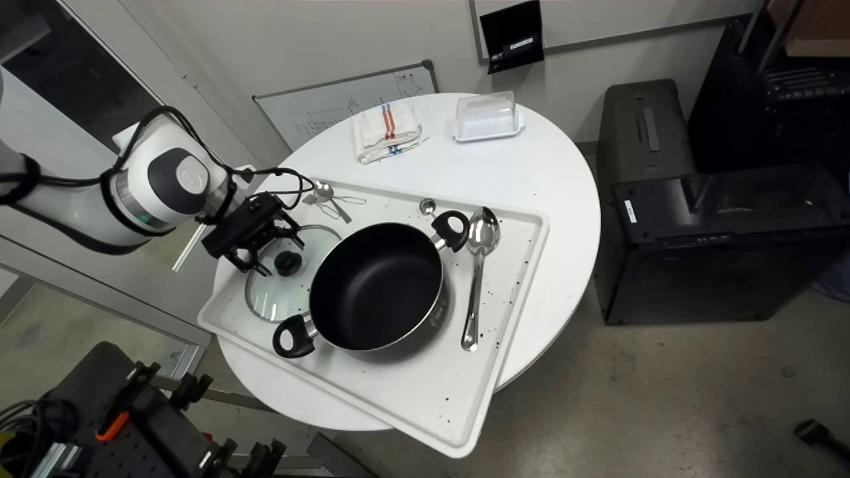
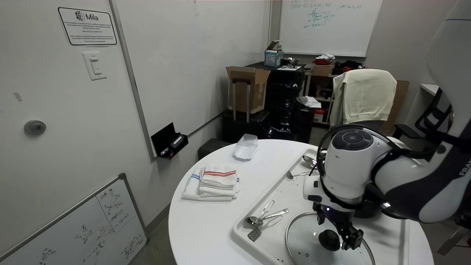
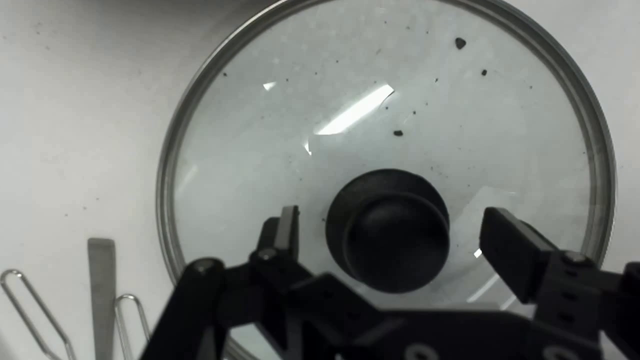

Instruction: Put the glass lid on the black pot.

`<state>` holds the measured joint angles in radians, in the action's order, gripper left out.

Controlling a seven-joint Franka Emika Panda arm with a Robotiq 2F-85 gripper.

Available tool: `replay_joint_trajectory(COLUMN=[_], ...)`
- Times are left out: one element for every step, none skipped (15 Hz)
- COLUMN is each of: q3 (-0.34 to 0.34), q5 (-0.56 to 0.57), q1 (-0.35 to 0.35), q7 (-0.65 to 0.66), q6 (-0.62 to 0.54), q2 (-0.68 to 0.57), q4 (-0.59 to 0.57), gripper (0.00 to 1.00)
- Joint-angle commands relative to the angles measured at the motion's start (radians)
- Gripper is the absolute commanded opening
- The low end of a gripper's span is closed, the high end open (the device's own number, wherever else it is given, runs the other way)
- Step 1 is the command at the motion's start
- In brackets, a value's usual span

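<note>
The glass lid (image 1: 272, 299) lies flat on the white tray, left of the black pot (image 1: 375, 292) in an exterior view. The pot stands upright and uncovered, with a dark interior. In an exterior view the arm hides most of the pot (image 2: 368, 210), and the lid (image 2: 305, 235) lies in front. In the wrist view the lid (image 3: 270, 150) fills most of the picture, with its black knob (image 3: 397, 245) between the fingers. My gripper (image 3: 391, 220) is open, with a finger on each side of the knob and a gap on both sides. It is also over the lid in both exterior views (image 1: 283, 258) (image 2: 336, 232).
The white tray (image 1: 425, 411) has raised edges. A large metal spoon (image 1: 475, 285) lies right of the pot. Small utensils (image 1: 332, 199) lie near the lid. Folded towels (image 1: 388, 129) and a clear-covered dish (image 1: 488, 116) stand on the round table (image 1: 558, 166).
</note>
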<state>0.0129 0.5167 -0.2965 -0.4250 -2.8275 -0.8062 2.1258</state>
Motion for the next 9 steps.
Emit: replay_joint_trajectory(q3=[-0.015, -0.015, -0.015, -0.015, -0.015, -0.014, -0.013, -0.012, -0.006], q5=[0.032, 0.033, 0.032, 0.033, 0.033, 0.032, 0.032, 0.031, 0.027], q1=[-0.016, -0.016, -0.016, -0.016, -0.017, -0.017, -0.016, -0.015, -0.01], q7=[0.034, 0.034, 0.034, 0.034, 0.034, 0.033, 0.033, 0.032, 0.028], q6=[-0.021, -0.022, -0.022, -0.022, -0.022, -0.021, -0.021, -0.02, -0.017], q2=[-0.016, -0.016, -0.016, -0.016, -0.016, -0.016, -0.016, -0.014, -0.01], q4=[-0.02, -0.022, -0.023, -0.023, -0.024, -0.024, -0.023, -0.022, -0.019], gripper=[0.61, 0.52, 0.45, 0.36, 0.28, 0.25, 0.25, 0.25, 0.25])
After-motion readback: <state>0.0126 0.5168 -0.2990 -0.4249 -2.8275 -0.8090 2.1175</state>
